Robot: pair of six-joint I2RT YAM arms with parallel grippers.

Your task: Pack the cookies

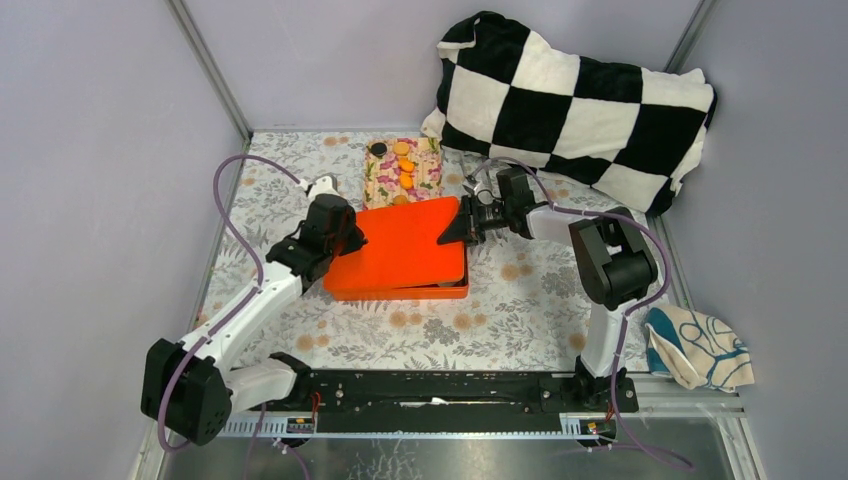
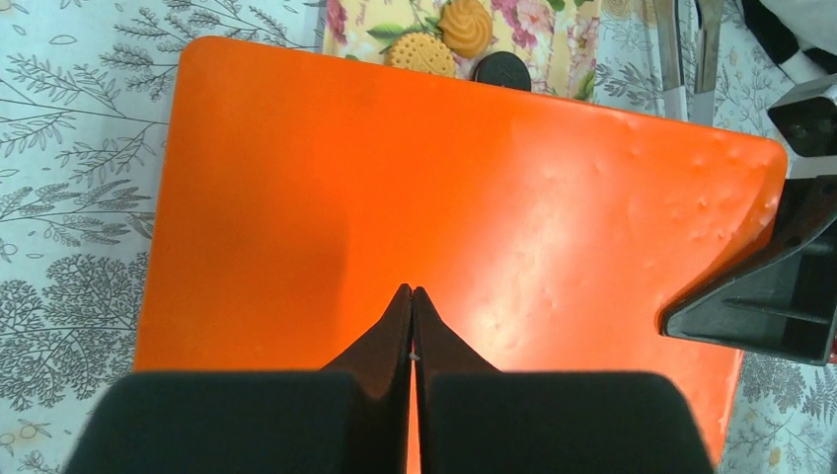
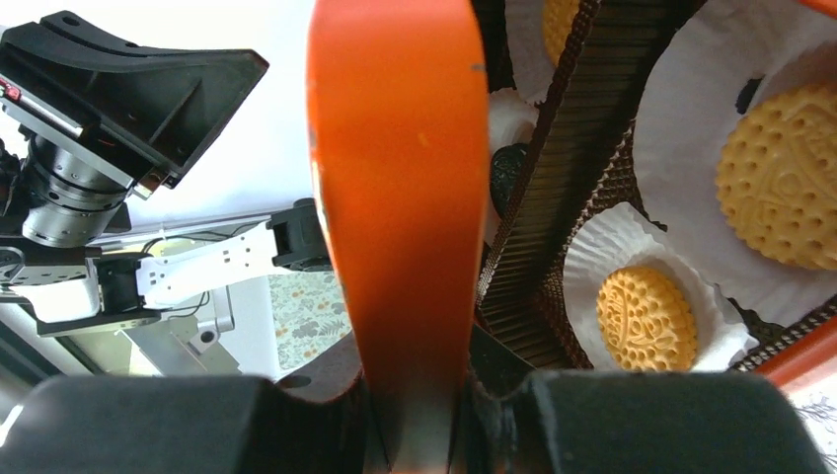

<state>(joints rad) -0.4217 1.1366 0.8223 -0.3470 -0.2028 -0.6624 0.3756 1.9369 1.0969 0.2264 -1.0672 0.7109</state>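
At 12 o'clock on the surface [image 1: 520, 300], on a flowery tray [image 1: 432, 175]: loose cookies [image 1: 403, 160], mostly yellow-orange, at least one black. Just below the tray, at 6 o'clock from it: an orange box [image 1: 445, 291]. Inside it, more cookies, sitting in white paper cups [image 3: 632, 247] with brown ribbed walls between.

On top of the box: an orange lid [image 1: 400, 245], crooked and covering nearly all of it, right between the loose cookies and the cups.

At 3 o'clock on the lid: the right end effector [image 1: 455, 232], clamped on the lid's edge, a finger on each side. At 9 o'clock on the lid: the left end effector [image 2: 412, 296], fingers pressed together with nothing between, tips at the lid's top side. Touching it or just above, hard to tell.

At 1 o'clock, past the right arm: a big black-and-white checkered blanket [image 1: 575, 95], bunched in the back corner. At 4 o'clock, beside the right arm's base: a crumpled cloth [image 1: 697, 345], pale with blue-green lines.
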